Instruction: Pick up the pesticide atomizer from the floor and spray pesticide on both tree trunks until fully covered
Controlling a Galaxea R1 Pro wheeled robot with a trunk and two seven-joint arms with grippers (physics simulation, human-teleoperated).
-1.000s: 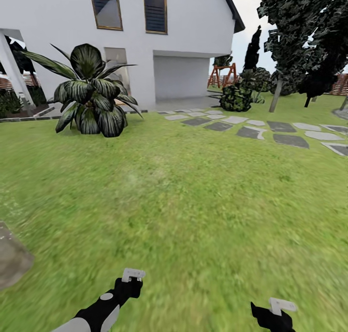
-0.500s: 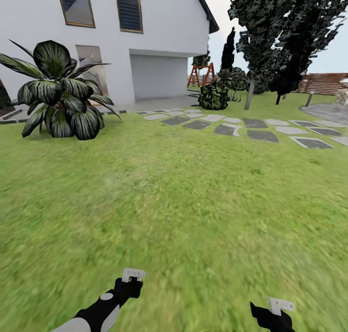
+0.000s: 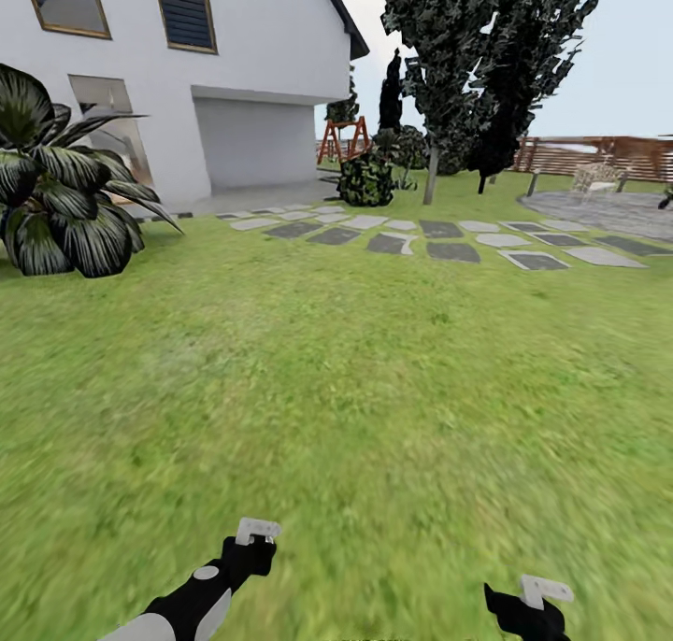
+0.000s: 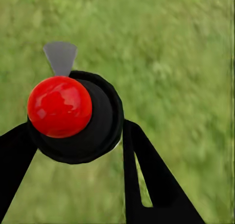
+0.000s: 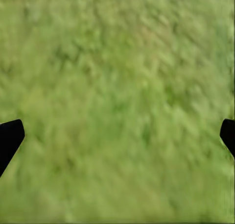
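In the left wrist view a round black object with a glossy red ball on top and a grey nozzle, which I take for the pesticide atomizer (image 4: 73, 116), sits between my left gripper's (image 4: 76, 131) two black fingers, and the gripper is shut on it. In the head view the left gripper (image 3: 254, 540) and right gripper (image 3: 533, 596) hang low over the grass floor (image 3: 355, 389). The right gripper (image 5: 120, 131) is open, with only grass between its fingers. Far ahead stands a tall tree (image 3: 439, 34) with jagged dark green foliage and a pale tree trunk (image 3: 431, 176).
A white house (image 3: 252, 52) and a broad-leaved plant (image 3: 56, 202) are at the left. Grey stepping stones (image 3: 421, 235) cross the lawn ahead. Beyond them are a round bush (image 3: 366, 181), a black-leaved tree (image 3: 523, 62), grey paving (image 3: 608, 211) and a wooden fence (image 3: 598, 155).
The whole view has swung to the right: the house and plant slid left, and the trees, paving and fence came further in. Both arms keep their place in the picture.
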